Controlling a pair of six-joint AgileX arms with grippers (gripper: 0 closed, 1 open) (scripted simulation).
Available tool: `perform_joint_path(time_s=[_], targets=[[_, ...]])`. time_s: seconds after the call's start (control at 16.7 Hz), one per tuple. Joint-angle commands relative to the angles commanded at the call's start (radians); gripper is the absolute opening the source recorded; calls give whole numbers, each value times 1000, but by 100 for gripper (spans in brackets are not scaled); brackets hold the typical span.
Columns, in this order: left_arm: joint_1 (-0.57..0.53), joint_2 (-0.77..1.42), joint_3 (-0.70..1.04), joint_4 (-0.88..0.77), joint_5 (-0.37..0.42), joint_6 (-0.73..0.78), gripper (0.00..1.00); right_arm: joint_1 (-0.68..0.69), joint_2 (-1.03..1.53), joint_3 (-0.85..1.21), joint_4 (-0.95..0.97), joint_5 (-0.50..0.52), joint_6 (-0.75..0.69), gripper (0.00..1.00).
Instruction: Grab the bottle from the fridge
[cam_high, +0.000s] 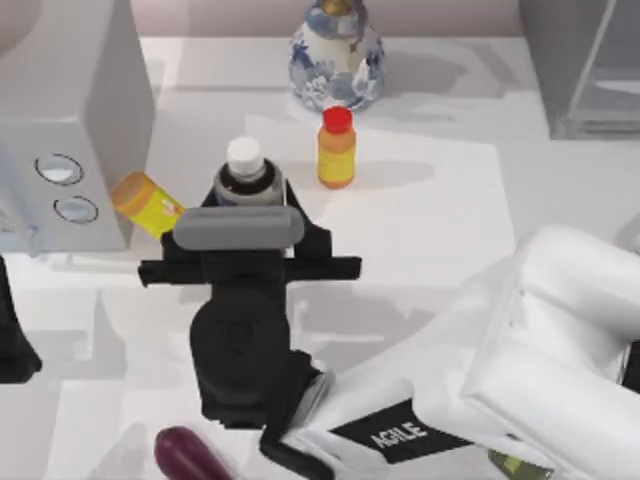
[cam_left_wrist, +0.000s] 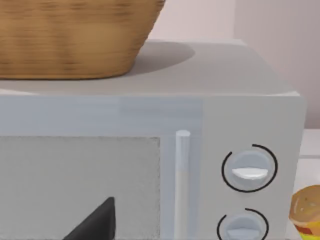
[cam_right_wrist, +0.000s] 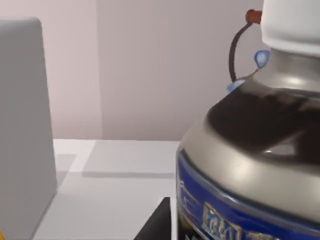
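Top view, left edge: part of the left arm (cam_high: 12, 340) shows as a dark shape low beside the microwave (cam_high: 70, 120); whether its fingers are apart or together cannot be told. Left wrist view faces the microwave front: door panel, vertical handle (cam_left_wrist: 182, 180), two dials (cam_left_wrist: 249, 168). A wicker basket (cam_left_wrist: 70, 35) sits on top of it.

Just right of the microwave, an orange-yellow container (cam_high: 146, 204) lies tilted on the table (cam_high: 440, 200).

Centre-left: bottle (cam_high: 244, 172) stands upright on the table, white cap up, dark shoulder. It is well apart from the fridge (cam_high: 585, 70), which stands at the far right corner. The right gripper (cam_high: 240, 215) is at the bottle, its grey camera bar just in front of the bottle's body. Fingers are hidden under the bar; contact with the bottle cannot be told. Right wrist view: bottle very close, blue label band visible below the dark shoulder.

Near edge, below the gripper: a purple eggplant (cam_high: 185, 452).

Centre: orange bottle (cam_high: 336, 148) with red cap, upright, near the task bottle but apart. Behind it, a blue-and-white vase (cam_high: 337, 55).

Right: white body of the right arm (cam_high: 520, 370).
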Motion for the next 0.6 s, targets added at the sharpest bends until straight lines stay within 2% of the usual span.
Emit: perform_joint_path(time_s=[0.3, 0.6], targets=[[0, 0, 0, 0, 0, 0, 100, -10, 13, 11, 7, -10, 0, 0], [0, 0, 0, 0, 0, 0, 100, -10, 13, 11, 7, -10, 0, 38]])
